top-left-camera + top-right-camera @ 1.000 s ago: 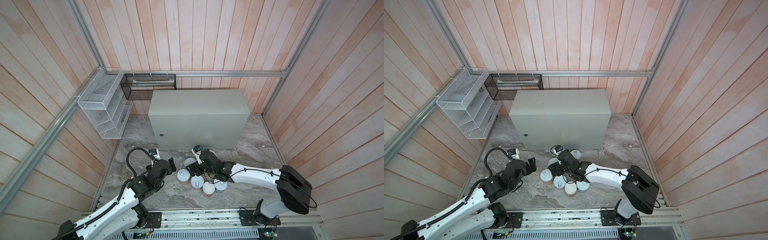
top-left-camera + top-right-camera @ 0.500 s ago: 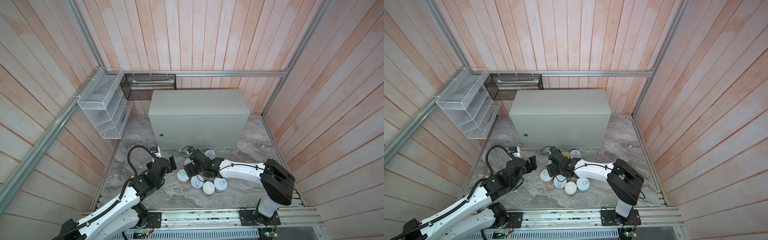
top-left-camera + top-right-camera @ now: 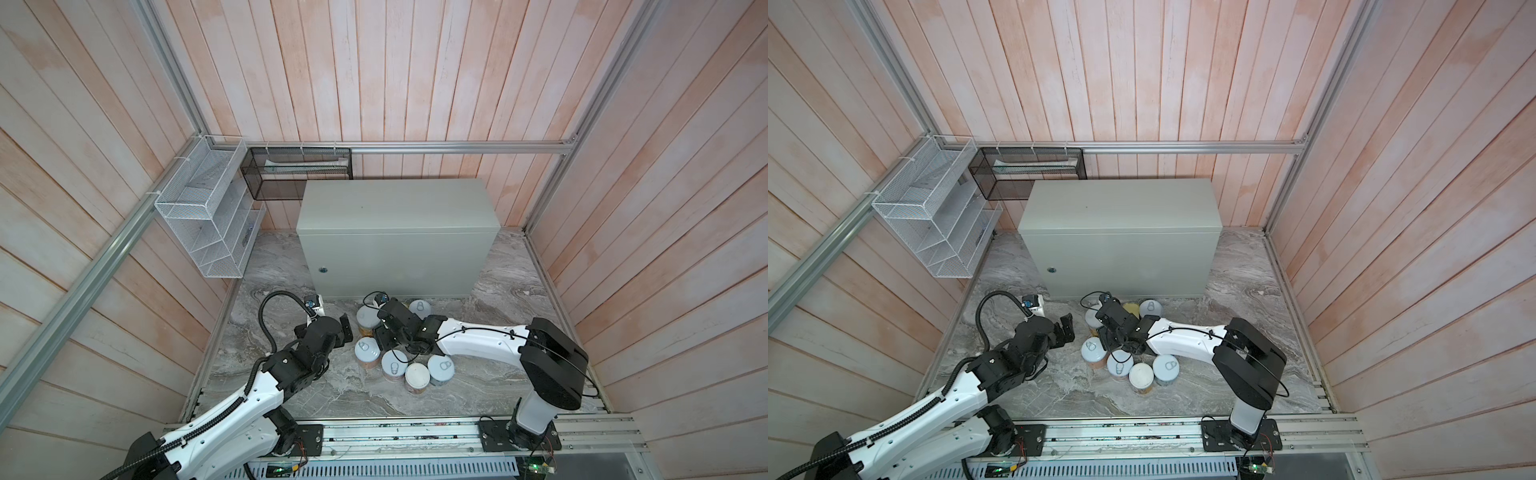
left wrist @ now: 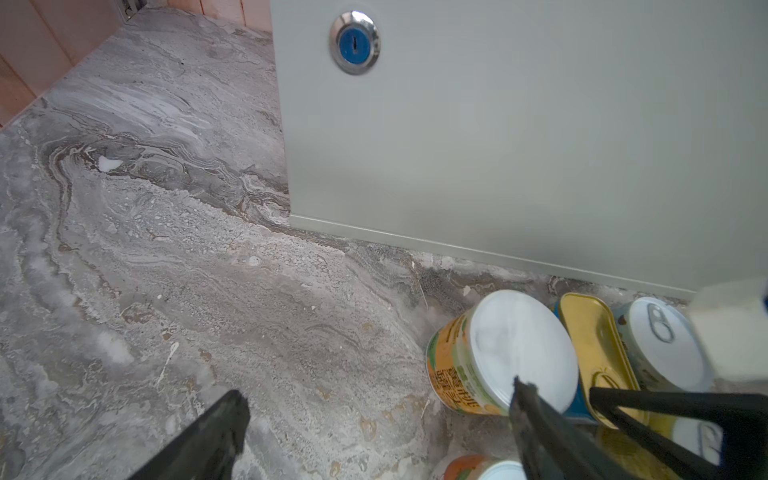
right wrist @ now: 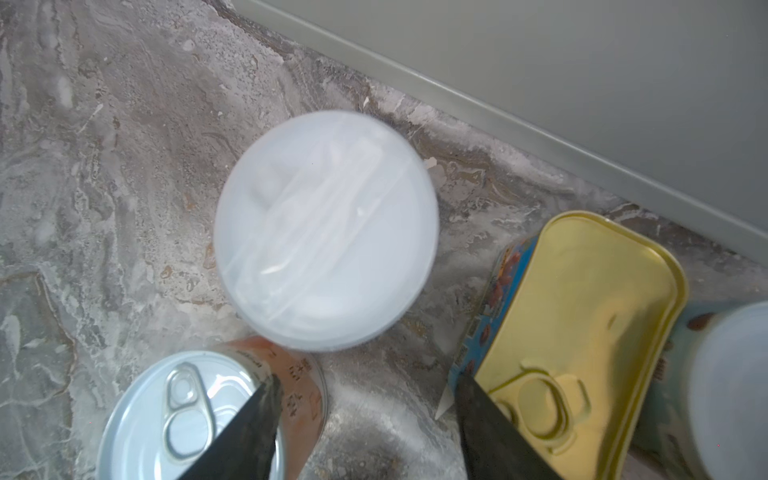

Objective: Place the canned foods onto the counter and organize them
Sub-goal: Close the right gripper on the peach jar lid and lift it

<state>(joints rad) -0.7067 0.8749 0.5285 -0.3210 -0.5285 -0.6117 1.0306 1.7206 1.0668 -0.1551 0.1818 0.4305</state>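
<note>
While every one of the canned foods (image 3: 394, 360) sits low on the marbled grey stone surface (image 3: 498, 291), the large plain grey metal box (image 3: 395, 208), our counter, shows a bare top in both top views. White right arm (image 3: 478, 340) reaches across the huddle, wrist over the cans nearest the box front. The white left arm (image 3: 232, 419) parks just beside the huddle, jaws spread wide and empty, out of the way but ready, I'd say.

Over to the left wrist view: round blue-centred lock (image 4: 354, 41) on the box front. At the box's foot, a white-lidded can with an orange and green label (image 4: 523, 345), a flat gold oblong tin (image 4: 590, 345) and a silver pull-tab can (image 4: 660, 340), packed side by side. Only stone between these jaws.

Right wrist view: jaws parted, gripping nothing, stone between them, that white lid (image 5: 326, 232) just beyond the tips. Looks lined up for that can. Tight, though: the gold tin (image 5: 582, 324) hugs one side, a second pull-tab can with a reddish label (image 5: 178, 411) the other, so a nudge is a risk.
</note>
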